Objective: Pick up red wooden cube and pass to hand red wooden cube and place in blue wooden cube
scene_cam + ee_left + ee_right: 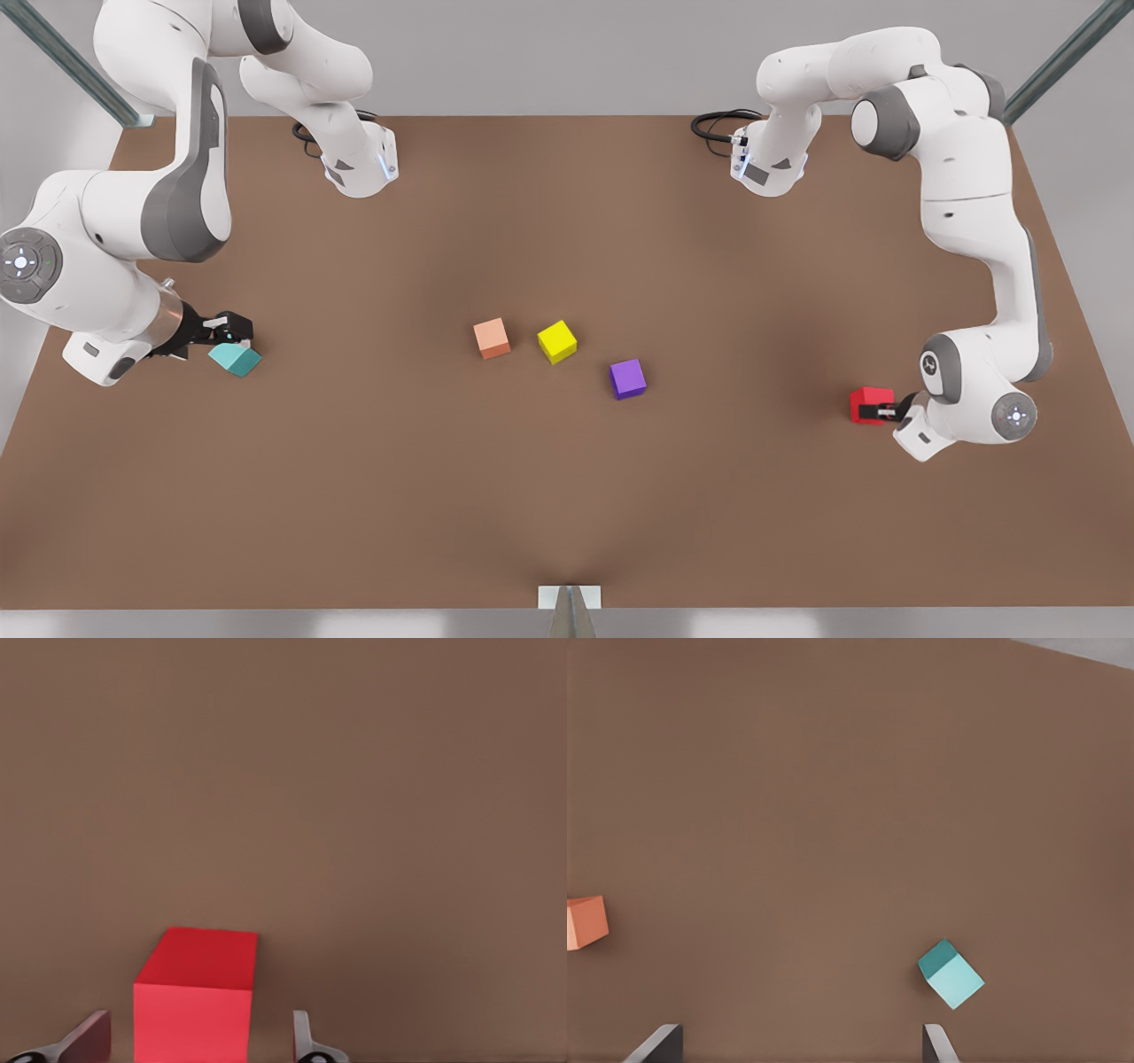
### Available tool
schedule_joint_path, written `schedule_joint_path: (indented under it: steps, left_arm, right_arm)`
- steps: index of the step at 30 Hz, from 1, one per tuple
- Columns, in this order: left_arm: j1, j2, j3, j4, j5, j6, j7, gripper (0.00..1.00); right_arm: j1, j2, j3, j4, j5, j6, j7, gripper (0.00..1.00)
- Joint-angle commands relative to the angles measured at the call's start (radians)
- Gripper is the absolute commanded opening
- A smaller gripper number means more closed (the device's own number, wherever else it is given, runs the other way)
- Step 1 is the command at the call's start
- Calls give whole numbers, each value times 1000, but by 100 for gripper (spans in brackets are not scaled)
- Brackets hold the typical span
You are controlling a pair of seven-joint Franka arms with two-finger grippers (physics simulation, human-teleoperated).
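Red wooden cube [869, 402] is sitting on the brown table [567, 496] way over on the front view's right, and it looks just like you'd expect: small, bright plain red, flat faces, crisp edges, same size as the others. Your left gripper [889, 410] is right on it. In the left wrist view the cube [197, 995] sits between the two fingers [303, 1038], but you can see a gap on each side, so the jaws are spread and not squeezing it.

Blue wooden cube [236, 359] is really more teal, and it's on the far opposite side, well apart from the red one. Your right gripper [232, 330] hovers well above it and off to one side, with fingers [937, 1045] apart, holding nothing. In the right wrist view the teal cube [951, 974] sits turned at an angle on the table.

Between them, mid-table, you've got a salmon cube [492, 338], a yellow cube [556, 341] and a purple cube [627, 378].
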Motion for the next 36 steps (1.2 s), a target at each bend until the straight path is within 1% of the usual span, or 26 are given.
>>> schedule_joint_path:
  steps: [1, 5, 11, 15, 16, 17, 18, 19, 25, 26, 27, 28, 29, 30, 31, 32, 34, 35, 36]
  left_arm:
    - [3, 4, 3, -12, 1, 49, 182, 100]
    - [17, 42, 3, -12, 0, 93, 180, 100]
    - [17, 61, 3, -54, -2, 93, 179, 100]
    - [17, 70, 3, -55, -2, 95, 179, 100]
    - [17, 70, 3, -55, -2, 104, 179, 93]
    - [17, 70, 3, -54, -2, 106, 179, 76]
    - [17, 70, 3, -54, -2, 106, 179, 70]
    - [17, 68, 3, -52, -2, 106, 179, 68]
    - [10, 35, -18, -46, -6, 96, 31, 68]
    - [14, 27, -46, -43, -17, 92, -19, 68]
    - [32, 25, -104, 0, -112, -2, -102, 68]
    - [29, 25, -155, 84, -178, -158, -177, 68]
    - [26, 27, -244, 161, -201, -269, -315, 68]
    - [23, 33, -351, 178, -204, -278, -469, 68]
    - [23, 45, -451, 181, -227, -266, -548, 68]
    - [12, 73, -517, 215, -322, -240, -567, 68]
    - [-23, 87, -610, 216, -427, -135, -567, 68]
    - [-43, 116, -652, 230, -456, -54, -565, 68]
    - [-45, 165, -690, 273, -497, -42, -562, 68]
  right_arm:
    - [0, 0, 0, 0, 1, 2, -25, 100]
    - [0, 0, 0, 0, 1, 2, -25, 100]
    - [-2, 0, 0, 0, 1, 2, -25, 100]
    - [-2, 4, 0, 0, 1, 2, -25, 100]
    - [-2, 6, 0, 0, 1, 2, -25, 100]
    - [-2, 6, 0, 0, 1, 3, -25, 100]
    - [-2, 7, 0, 0, 1, 3, -25, 100]
    - [-3, 7, -1, 0, 1, 3, -25, 100]
    - [-28, 9, -1, 0, 21, 6, -28, 100]
    - [-29, 12, -1, 0, 21, 9, -28, 100]
    - [-23, 38, 5, 4, 51, 2, -37, 100]
    - [-15, 67, 11, 11, 161, -1, -185, 100]
    - [-14, 107, 11, 11, 318, -3, -206, 100]
    - [-15, 162, 11, 16, 496, -14, -237, 100]
    - [-15, 193, 13, 25, 586, -12, -283, 100]
    - [-15, 237, 20, 63, 665, -9, -372, 100]
    - [-15, 412, 40, 168, 922, -1, -606, 100]
    - [-15, 449, 45, 165, 1042, -3, -781, 100]
    - [-15, 458, 72, 160, 1088, -3, -869, 100]
